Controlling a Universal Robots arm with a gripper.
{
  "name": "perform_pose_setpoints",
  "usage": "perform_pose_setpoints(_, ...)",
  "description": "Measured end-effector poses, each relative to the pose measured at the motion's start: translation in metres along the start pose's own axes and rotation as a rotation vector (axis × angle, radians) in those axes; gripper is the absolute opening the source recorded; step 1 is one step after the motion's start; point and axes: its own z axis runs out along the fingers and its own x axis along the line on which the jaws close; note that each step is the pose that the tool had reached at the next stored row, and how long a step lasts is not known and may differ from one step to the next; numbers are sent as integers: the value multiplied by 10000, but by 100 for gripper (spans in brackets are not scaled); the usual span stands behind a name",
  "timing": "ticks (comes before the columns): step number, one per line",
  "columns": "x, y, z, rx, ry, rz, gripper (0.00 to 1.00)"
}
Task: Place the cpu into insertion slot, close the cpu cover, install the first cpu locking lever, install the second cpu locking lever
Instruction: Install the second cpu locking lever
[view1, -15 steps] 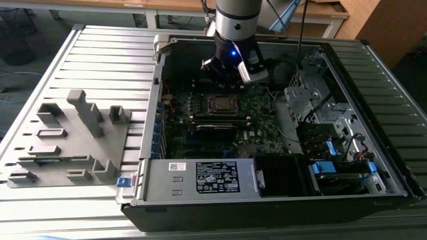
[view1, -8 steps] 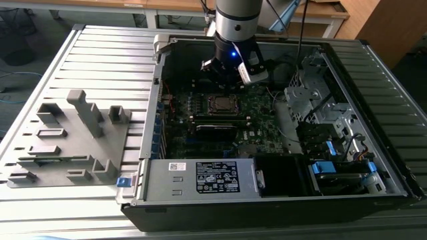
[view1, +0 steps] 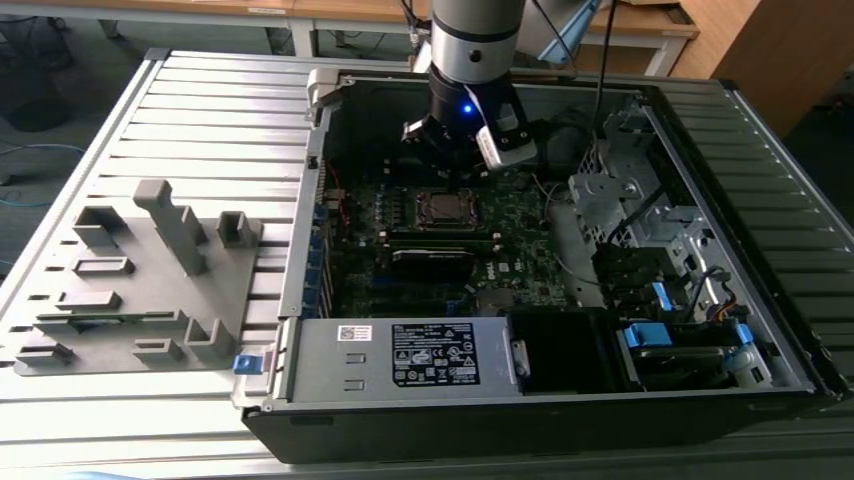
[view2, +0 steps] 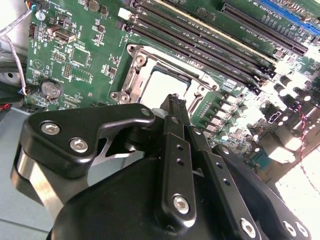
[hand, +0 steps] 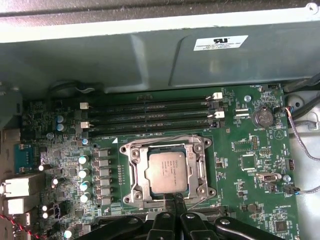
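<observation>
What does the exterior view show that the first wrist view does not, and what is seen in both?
Only the exterior view: the grey fixture tray beside the computer case, the power supply, the drive bays with blue tabs, and the arm above the board.
Only the first wrist view: the coin battery and the silver rear ports.
Both: the motherboard, the cpu in its socket, and the cpu cover around it.
</observation>
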Motion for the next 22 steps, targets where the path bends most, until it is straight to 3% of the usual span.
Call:
perform_pose_setpoints(13, -9, -86, -7, 6, 0, -1, 11)
perform_pose_setpoints(20, -9, -89, -6, 30, -2, -3, 11)
perform_pose_setpoints(22, -9, -88, -3, 37, 55, 2, 11)
